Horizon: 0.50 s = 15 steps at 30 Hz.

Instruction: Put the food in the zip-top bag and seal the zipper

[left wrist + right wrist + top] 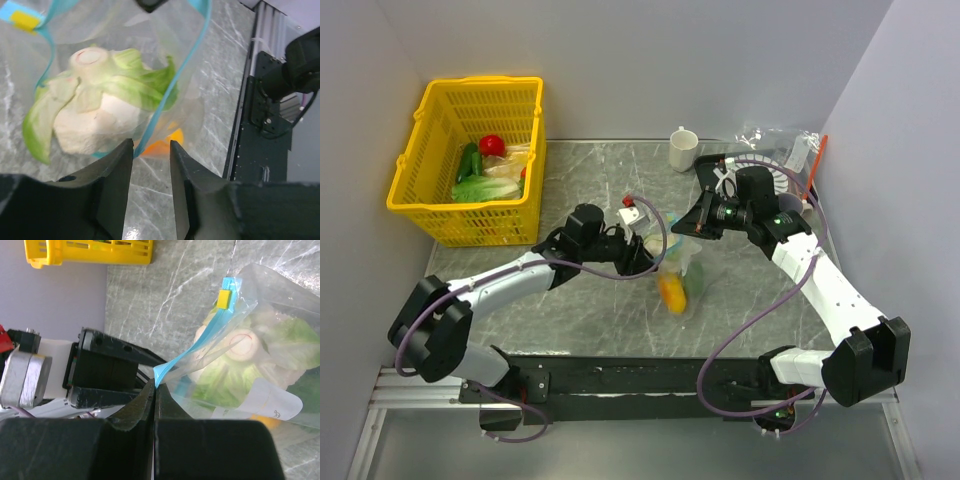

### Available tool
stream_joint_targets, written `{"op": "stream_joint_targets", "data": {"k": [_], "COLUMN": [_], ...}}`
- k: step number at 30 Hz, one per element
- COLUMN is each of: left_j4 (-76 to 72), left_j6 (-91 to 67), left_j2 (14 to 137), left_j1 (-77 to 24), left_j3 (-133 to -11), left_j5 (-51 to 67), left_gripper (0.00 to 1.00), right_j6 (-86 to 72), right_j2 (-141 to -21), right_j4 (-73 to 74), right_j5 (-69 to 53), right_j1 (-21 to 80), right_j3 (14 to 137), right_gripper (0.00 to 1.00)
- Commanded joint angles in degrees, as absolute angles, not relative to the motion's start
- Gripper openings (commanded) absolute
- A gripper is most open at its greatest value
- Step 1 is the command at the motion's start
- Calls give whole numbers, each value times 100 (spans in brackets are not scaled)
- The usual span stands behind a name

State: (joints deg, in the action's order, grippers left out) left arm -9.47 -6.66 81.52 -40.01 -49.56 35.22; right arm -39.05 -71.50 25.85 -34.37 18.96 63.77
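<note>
The zip-top bag (pixel 680 268) hangs between both grippers over the table's middle. It holds a white cauliflower head with green leaves and an orange piece of food (pixel 672 294), which also shows in the left wrist view (pixel 169 141). The teal-blue zipper (pixel 195 342) stands apart around the mouth (pixel 185 60), with a yellow slider tab (pixel 224 299) at one end. My right gripper (pixel 155 382) is shut on the zipper's other end; in the top view it sits right of the bag (pixel 693 228). My left gripper (pixel 151 146) is open, its tips at the bag's mouth edge (pixel 643 258).
A yellow basket (pixel 470 215) with vegetables stands at the back left. A white cup (pixel 683 148) stands at the back middle. A heap of clear plastic (pixel 775 140) and an orange-red stick (pixel 817 165) lie at the back right by the wall.
</note>
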Motion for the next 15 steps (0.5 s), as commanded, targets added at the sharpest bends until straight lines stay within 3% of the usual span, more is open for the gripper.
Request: {"op": "stream_joint_targets", "data": {"k": [1, 5, 8, 15], "left_j4": [-1371, -1424, -1336, -100], "left_j6": [-597, -650, -685, -212], "left_j2": [8235, 8428, 8569, 8403], "left_j1": [-4078, -4096, -4122, -4473], "left_j3": [-5019, -5045, -5185, -5835], "left_j5": [3876, 3885, 3920, 3472], "left_gripper": [39, 27, 5, 1], "right_j6": [-3841, -3832, -3832, -3718], "right_j2": [-7119, -7128, -7128, -7093], "right_j4": [2426, 2452, 2461, 2584], "right_j5": [-3639, -3639, -3630, -3525], "right_j1": [1854, 1854, 1846, 1784], "right_j3": [6741, 6794, 6811, 6855], "right_gripper": [0, 0, 0, 0]}}
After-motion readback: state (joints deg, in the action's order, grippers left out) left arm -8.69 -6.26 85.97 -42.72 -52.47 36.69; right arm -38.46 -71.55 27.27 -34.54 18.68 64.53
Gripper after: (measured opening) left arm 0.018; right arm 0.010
